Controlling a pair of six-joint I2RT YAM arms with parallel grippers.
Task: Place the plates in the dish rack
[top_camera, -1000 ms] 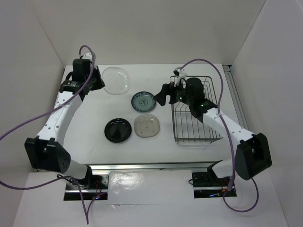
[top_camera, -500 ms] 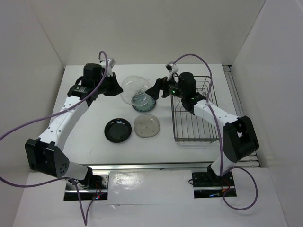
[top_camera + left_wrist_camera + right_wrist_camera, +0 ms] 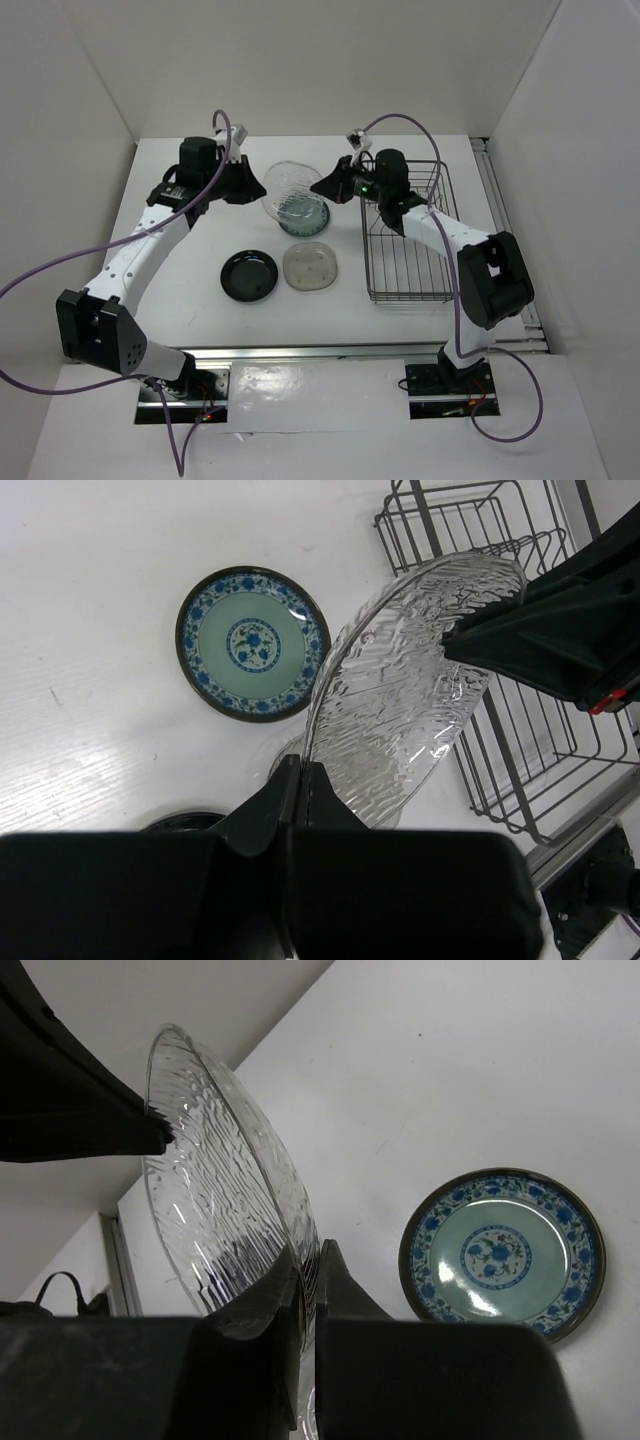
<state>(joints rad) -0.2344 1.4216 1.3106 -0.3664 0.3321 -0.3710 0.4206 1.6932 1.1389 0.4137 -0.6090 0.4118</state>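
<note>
The clear glass plate (image 3: 290, 192) hangs tilted on edge above the blue-patterned plate (image 3: 305, 221), which lies flat on the table. My left gripper (image 3: 262, 190) is shut on the clear plate's left rim, and my right gripper (image 3: 322, 188) is shut on the opposite rim. In the left wrist view the fingers (image 3: 275, 800) pinch the clear plate (image 3: 400, 700). The right wrist view shows the same grip (image 3: 308, 1260) on the clear plate (image 3: 215, 1190). The black plate (image 3: 249, 274) and beige plate (image 3: 309, 266) lie nearer the front. The dish rack (image 3: 415, 250) stands at the right, holding no plate.
White walls enclose the table on the left, back and right. The rack's near left corner (image 3: 470, 520) stands to the right of the held plate. A metal rail (image 3: 320, 352) runs along the table's front edge by the arm bases.
My left arm carried the clear plate from the back left to over the blue-patterned plate. My right gripper came left from the rack and shut on the plate's other rim.
</note>
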